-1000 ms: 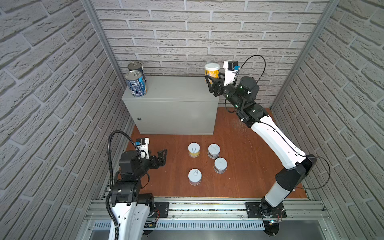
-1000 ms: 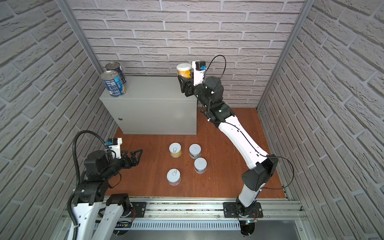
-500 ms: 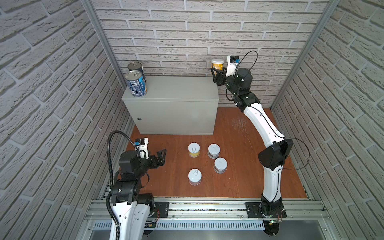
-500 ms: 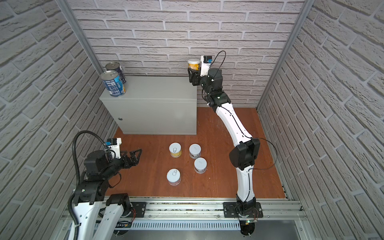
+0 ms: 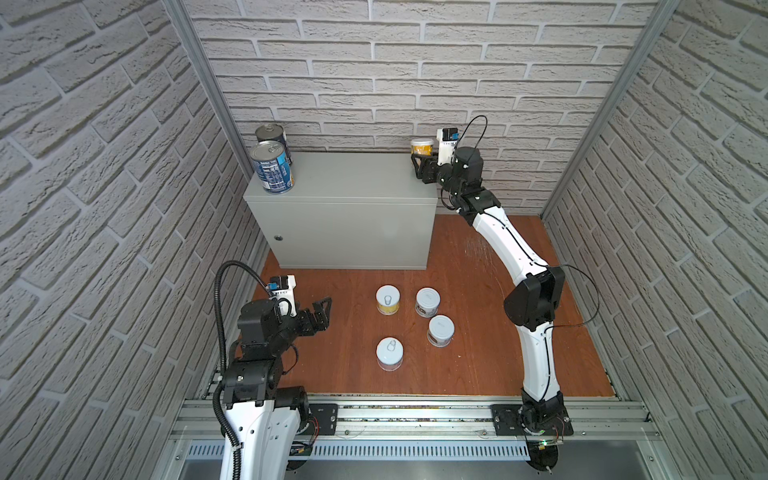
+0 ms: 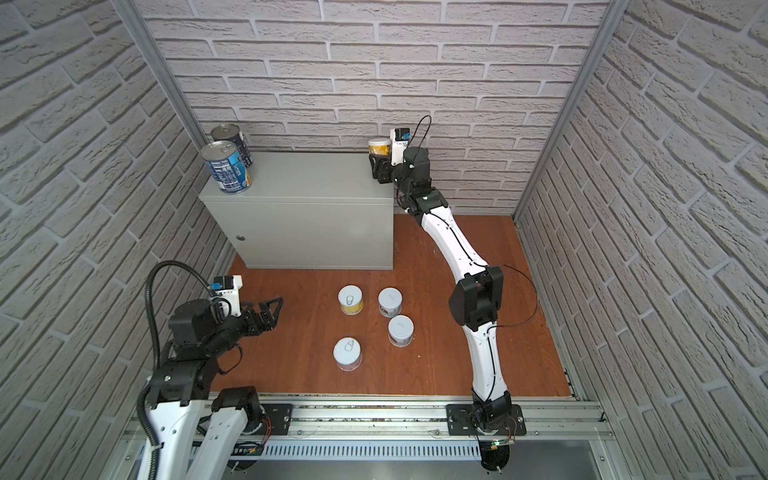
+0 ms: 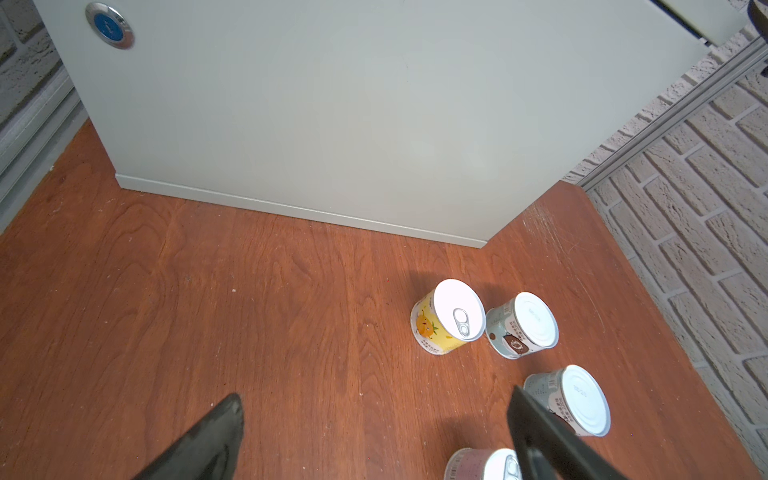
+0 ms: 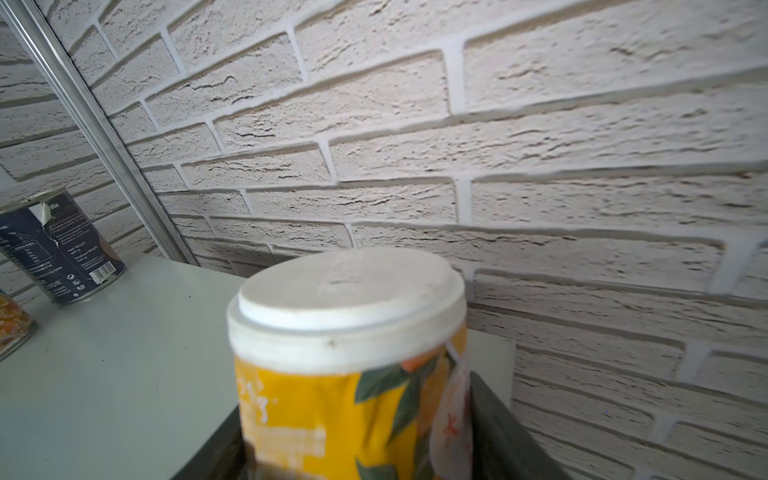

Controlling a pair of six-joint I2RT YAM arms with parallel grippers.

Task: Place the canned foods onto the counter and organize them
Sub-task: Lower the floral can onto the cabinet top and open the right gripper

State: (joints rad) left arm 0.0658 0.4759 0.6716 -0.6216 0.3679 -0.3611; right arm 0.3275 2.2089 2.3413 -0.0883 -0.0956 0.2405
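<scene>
In a top view, the right gripper (image 5: 422,165) clasped a yellow can (image 5: 422,147) at the counter (image 5: 353,187)'s back right corner. Two blue cans (image 5: 272,168) stood at its left edge, with bare top between. In the left wrist view, the left gripper (image 7: 374,395) gaped empty over open floor (image 7: 208,291) beside four short cans (image 7: 449,320). In the right wrist view, the yellow can sat near the rear edge.

Two blue cans (image 5: 272,172) stand at the left end of the tabletop (image 5: 349,178), one yellow can (image 5: 422,147) right-rear; four white-lidded cans (image 5: 387,298) stand on the floor (image 5: 478,353).

Two cans (image 5: 272,172) stand on the counter's (image 5: 353,187) upper-left corner, a third can (image 5: 422,146) at its upper-right corner; four cans (image 5: 428,301) sit on the floor (image 5: 478,357) below, mid-frame.
</scene>
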